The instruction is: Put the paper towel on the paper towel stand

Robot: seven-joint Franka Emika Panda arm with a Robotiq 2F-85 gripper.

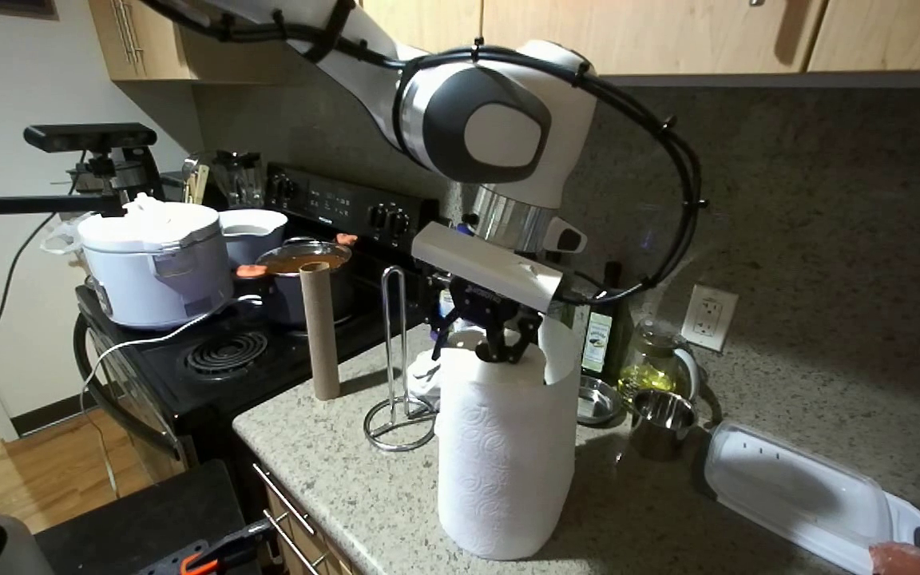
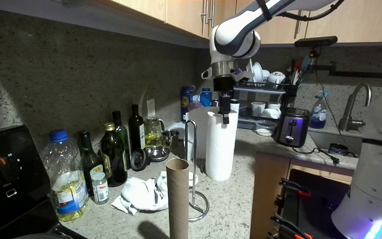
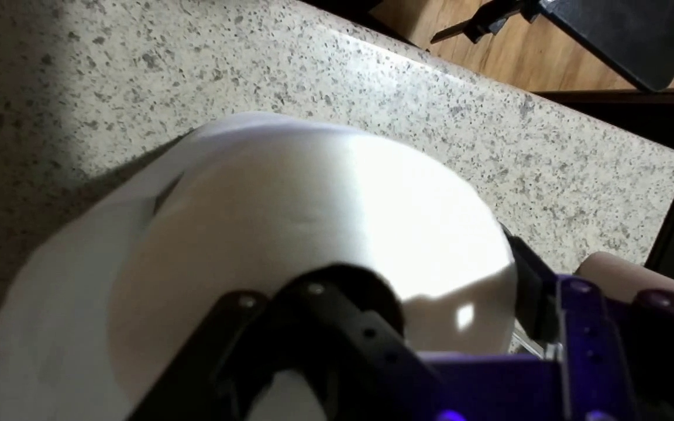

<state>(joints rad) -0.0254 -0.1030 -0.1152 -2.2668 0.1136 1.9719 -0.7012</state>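
Observation:
The paper towel [image 1: 500,463], a thick white roll, stands upright on the counter in both exterior views, a loose sheet curling off its back. My gripper [image 1: 468,351] comes down onto its top and straddles the roll's wall. In the wrist view the outer finger [image 3: 533,280] lies along the outside of the roll [image 3: 302,193]; the inner one reaches into the dark core, where its pad is hidden. Whether both pads press on the wall does not show. The paper towel stand [image 1: 389,343], a chrome looped post on a ring base, stands bare beside the roll, toward the stove.
A bare cardboard tube [image 1: 320,335] stands upright near the stand. Behind lie a crumpled white cloth [image 2: 146,192] and dark glass bottles [image 2: 113,156]. A steel cup [image 1: 662,419] and a plastic container [image 1: 799,487] are on the roll's far side. Pots cover part of the stove.

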